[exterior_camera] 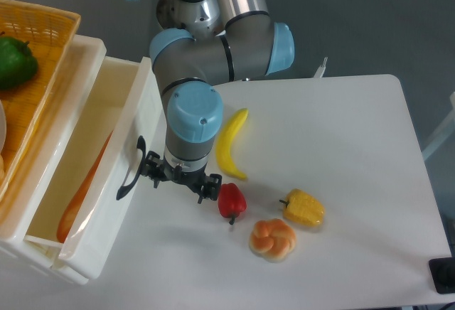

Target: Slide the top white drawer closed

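The top white drawer [106,189] stands partly pulled out at the left, its front panel carrying a dark curved handle [130,170]. A long bread loaf lies inside against the cream walls. My gripper [178,182] hangs just right of the front panel, pointing down, its left side close to or touching the handle. Its fingers are wide open.
A yellow wicker basket [43,47] with a green pepper [14,61] sits atop the drawer unit. On the table lie a banana [231,144], a red pepper [232,201], a yellow pepper [304,209] and a bun [272,238]. The arm's base [188,4] stands behind.
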Available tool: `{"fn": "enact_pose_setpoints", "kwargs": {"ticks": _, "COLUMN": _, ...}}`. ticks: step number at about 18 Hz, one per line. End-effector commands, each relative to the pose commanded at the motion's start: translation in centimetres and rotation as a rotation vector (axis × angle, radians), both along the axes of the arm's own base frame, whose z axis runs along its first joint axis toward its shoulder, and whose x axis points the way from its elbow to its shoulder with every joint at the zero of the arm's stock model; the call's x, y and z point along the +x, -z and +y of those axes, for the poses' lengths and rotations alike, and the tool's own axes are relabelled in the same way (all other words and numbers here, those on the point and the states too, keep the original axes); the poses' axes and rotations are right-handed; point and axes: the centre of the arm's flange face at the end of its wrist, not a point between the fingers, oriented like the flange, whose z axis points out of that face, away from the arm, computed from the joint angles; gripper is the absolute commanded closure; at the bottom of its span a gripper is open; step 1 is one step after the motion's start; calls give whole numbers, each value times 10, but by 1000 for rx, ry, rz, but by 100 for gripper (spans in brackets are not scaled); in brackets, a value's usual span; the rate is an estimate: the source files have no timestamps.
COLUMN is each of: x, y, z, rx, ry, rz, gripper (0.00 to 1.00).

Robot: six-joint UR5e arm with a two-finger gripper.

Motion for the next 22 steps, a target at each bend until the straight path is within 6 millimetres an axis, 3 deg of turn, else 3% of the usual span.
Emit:
{"fn": "enact_pose_setpoints", "kwargs": {"ticks": 12, "x": 34, "y": -8, "z": 13, "rx": 12, "ry": 57, "rz": 8, "gripper": 0}}
{"fn": "enact_pose_setpoints", "kwargs": {"ticks": 22, "x": 42, "y": -11, "z": 16, "rx": 18, "ry": 68, "rz": 7, "gripper": 0}}
